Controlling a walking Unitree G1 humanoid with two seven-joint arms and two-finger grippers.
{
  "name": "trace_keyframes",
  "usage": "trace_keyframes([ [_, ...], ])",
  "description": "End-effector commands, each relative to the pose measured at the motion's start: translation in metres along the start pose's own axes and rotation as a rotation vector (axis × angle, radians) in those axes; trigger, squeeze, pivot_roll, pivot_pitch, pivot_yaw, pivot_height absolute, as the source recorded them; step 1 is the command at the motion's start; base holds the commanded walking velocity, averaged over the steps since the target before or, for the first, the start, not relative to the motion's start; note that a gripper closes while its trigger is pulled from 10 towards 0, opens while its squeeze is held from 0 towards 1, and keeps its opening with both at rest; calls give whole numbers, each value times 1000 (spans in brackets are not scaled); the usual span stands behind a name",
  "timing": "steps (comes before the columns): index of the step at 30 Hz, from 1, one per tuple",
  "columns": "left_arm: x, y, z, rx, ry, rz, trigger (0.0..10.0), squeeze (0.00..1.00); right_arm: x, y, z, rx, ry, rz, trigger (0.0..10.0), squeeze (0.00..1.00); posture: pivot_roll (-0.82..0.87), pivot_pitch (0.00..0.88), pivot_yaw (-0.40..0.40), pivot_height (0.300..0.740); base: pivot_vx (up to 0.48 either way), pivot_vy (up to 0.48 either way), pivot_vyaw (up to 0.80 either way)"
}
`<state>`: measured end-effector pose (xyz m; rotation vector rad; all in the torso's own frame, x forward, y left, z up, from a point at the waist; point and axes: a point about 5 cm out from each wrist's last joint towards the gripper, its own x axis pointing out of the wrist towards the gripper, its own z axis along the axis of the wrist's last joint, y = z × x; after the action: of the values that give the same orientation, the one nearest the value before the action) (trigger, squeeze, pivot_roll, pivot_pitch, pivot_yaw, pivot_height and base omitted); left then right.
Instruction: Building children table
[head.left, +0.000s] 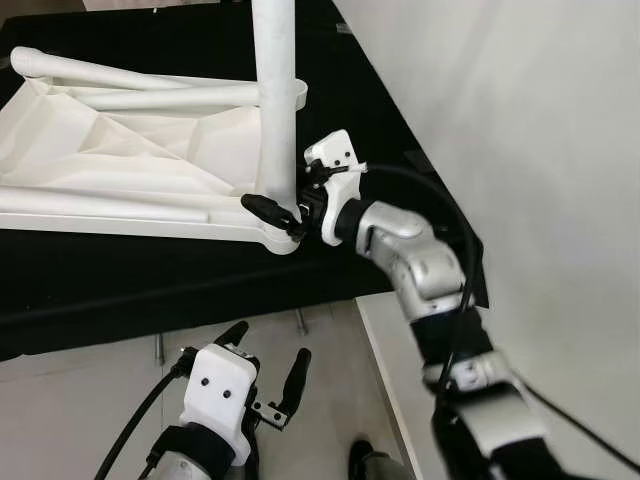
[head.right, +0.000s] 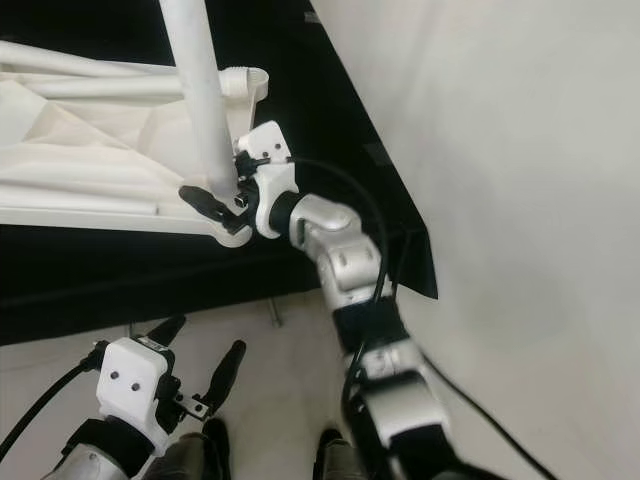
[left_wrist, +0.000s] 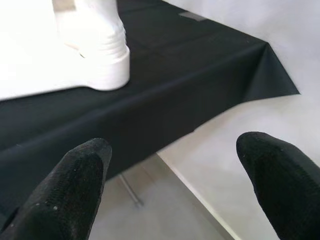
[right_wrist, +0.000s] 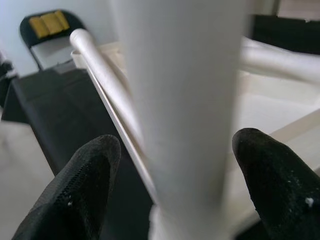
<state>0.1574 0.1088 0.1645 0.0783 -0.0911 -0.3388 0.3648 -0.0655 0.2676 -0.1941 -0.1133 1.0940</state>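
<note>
Setting was a plain indoor room, type not identifiable beyond that. Bare white wall (head.left: 520, 110) stood just beside the right gripper (head.left: 285, 213); pale floor (head.left: 80, 400) lay under the left gripper (head.left: 268, 365). Black-draped table (head.left: 150, 280) and a folding chair (right_wrist: 47, 30) were present.

No text, label, brand, number or sign can be read anywhere in these pictures.
</note>
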Motion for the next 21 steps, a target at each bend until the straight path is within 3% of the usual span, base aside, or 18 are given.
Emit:
trace_keyframes([
  [1,-3,-1,2,30,-8,13,10000,0,-1,2,-5,-8,-3,103,10000,0,-36,259,-69,740,0,0,0],
  [8,-8,-1,3,60,-15,65,10000,0,-2,-9,2,-24,-13,142,10000,0,-30,251,-70,740,0,0,0],
  [21,-14,2,2,100,-11,154,10000,0,7,2,1,-21,-67,261,10000,0,-24,242,-71,740,0,0,0],
])
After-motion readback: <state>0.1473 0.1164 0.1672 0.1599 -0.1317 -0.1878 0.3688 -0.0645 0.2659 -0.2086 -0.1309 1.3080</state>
